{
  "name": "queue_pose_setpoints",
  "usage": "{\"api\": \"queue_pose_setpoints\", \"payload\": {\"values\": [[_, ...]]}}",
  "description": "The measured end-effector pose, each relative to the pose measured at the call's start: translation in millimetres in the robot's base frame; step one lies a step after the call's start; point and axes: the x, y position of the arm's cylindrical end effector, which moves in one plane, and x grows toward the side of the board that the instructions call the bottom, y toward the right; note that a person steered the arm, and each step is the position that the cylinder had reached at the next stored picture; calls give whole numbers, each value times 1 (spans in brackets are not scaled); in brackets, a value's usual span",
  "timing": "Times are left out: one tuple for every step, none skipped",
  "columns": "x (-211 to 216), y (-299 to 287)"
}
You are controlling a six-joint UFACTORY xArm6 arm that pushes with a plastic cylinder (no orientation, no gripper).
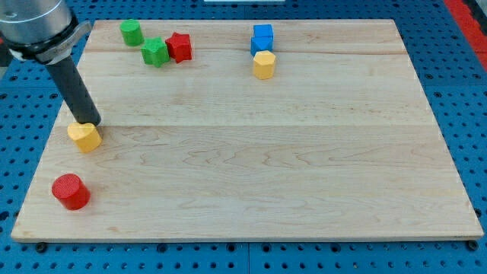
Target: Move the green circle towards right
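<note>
The green circle (132,32) is a short green cylinder at the view's top left of the wooden board (304,152). Just right of it sit a green star-like block (155,52) and a red star-like block (180,47), touching each other. My tip (88,122) is far below the green circle, at the view's left, resting against the top of a yellow block (84,136). The dark rod rises up and left from there.
A red cylinder (71,191) lies at the view's bottom left. A blue block (262,38) and a yellow hexagon-like block (264,65) sit together at the top centre. The board's edges drop to a blue perforated table (464,91).
</note>
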Motion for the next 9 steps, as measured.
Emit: {"api": "queue_pose_setpoints", "payload": {"values": [[19,0],[31,0],[44,0],[53,-1],[54,-1],[29,-1],[-23,0],[-80,0],[-133,0]]}}
